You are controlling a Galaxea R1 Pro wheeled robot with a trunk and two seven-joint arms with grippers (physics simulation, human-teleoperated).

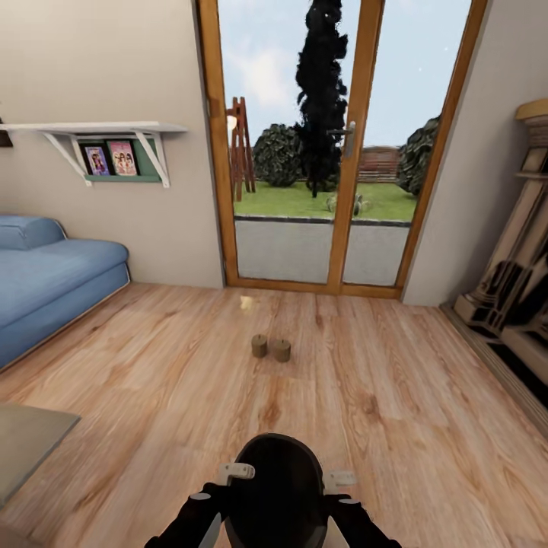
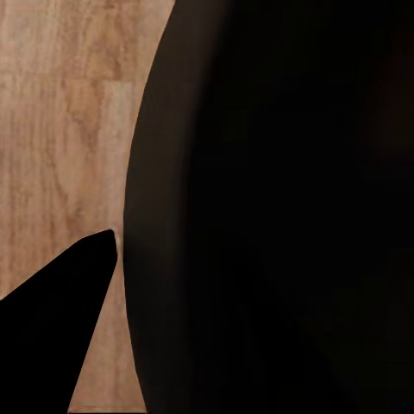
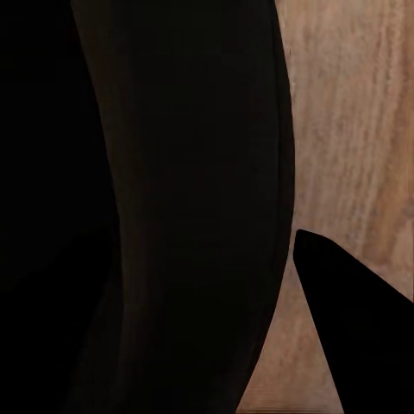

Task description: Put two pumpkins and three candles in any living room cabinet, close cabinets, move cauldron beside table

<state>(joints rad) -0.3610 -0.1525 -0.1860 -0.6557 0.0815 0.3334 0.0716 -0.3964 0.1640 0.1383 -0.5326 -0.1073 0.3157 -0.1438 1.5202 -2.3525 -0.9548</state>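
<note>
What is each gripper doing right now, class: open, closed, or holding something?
Left gripper: cannot be told; one dark fingertip shows beside a big black body.
Right gripper: cannot be told, same kind of view.

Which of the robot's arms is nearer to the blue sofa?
Left. The left arm is on the side of the black cauldron facing the blue sofa; the right arm is on the cauldron's far side.

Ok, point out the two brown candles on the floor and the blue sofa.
left brown candle (image 1: 259, 346), head view, middle of its side
right brown candle (image 1: 281, 351), head view, middle of its side
blue sofa (image 1: 46, 278), head view, seat cushion
</note>
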